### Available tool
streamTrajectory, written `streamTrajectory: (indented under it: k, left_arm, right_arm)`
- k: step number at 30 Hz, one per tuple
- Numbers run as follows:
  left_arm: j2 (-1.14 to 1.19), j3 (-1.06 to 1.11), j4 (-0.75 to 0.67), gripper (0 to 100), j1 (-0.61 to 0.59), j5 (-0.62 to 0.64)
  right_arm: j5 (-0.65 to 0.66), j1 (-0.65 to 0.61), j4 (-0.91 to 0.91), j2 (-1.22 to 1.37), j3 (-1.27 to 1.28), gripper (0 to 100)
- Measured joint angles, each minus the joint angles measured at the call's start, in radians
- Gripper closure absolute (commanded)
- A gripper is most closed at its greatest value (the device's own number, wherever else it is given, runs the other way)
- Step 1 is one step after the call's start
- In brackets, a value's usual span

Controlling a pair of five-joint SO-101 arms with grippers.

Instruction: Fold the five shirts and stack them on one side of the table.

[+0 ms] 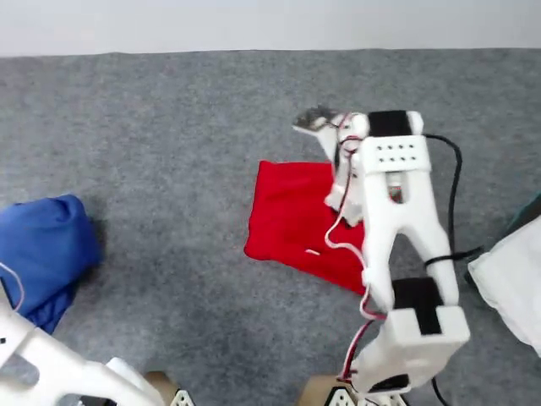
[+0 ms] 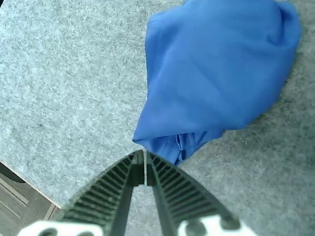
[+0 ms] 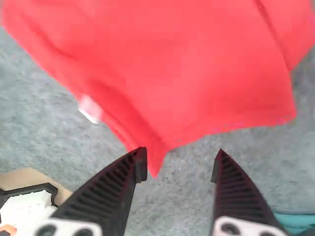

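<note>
The red cloth shirt (image 3: 172, 73) looks mid-fold: right gripper (image 3: 180, 160), spread wide and empty over its corner, should pinch there next (left gripper (image 2: 146, 162) closed on nothing by the crumpled blue shirt (image 2: 216, 73))

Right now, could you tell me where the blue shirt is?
In the high view, the blue shirt lies bunched at the table's left edge, by the left gripper.

grey felt tbl (image 1: 152, 127), pale wall (image 1: 254, 21) behind, dark floor (image 2: 12, 189) below edge
</note>
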Motion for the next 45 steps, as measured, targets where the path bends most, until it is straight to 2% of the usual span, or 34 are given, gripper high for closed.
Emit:
streamTrajectory:
  k: [4,8,15,22,26,31,33,36,38,43,45]
  left_arm:
    - [0.000,0.000,0.000,98,0.000,0.000]
    - [0.000,0.000,0.000,98,0.000,0.000]
    - [0.000,0.000,0.000,98,0.000,0.000]
    - [0.000,0.000,0.000,98,0.000,0.000]
    - [0.000,0.000,0.000,98,0.000,0.000]
    - [0.000,0.000,0.000,98,0.000,0.000]
    - [0.000,0.000,0.000,98,0.000,0.000]
    - [0.000,0.000,0.000,98,0.000,0.000]
    - [0.000,0.000,0.000,98,0.000,0.000]
    - [0.000,0.000,0.000,98,0.000,0.000]
    - [0.000,0.000,0.000,98,0.000,0.000]
  right_arm:
    - [-0.006,-0.118,-0.002,-0.011,0.000,99.5]
    - [-0.006,-0.189,-0.011,0.092,0.000,99.1]
    - [-0.098,-0.299,-0.032,0.377,0.000,98.8]
    - [-0.127,-0.413,-0.029,0.413,-0.048,98.8]
    - [-0.138,-0.394,-0.014,0.371,-0.117,98.8]
    - [-0.141,-0.258,-0.014,0.293,-0.206,98.0]
    - [-0.141,-0.189,-0.021,0.284,-0.242,93.7]
    - [-0.173,-0.109,-0.069,0.284,-0.281,80.5]
    - [-0.209,-0.094,-0.112,0.290,-0.299,75.8]
    - [-0.292,-0.104,-0.221,0.384,-0.365,75.9]
    - [-0.298,-0.124,-0.269,0.422,-0.391,79.0]
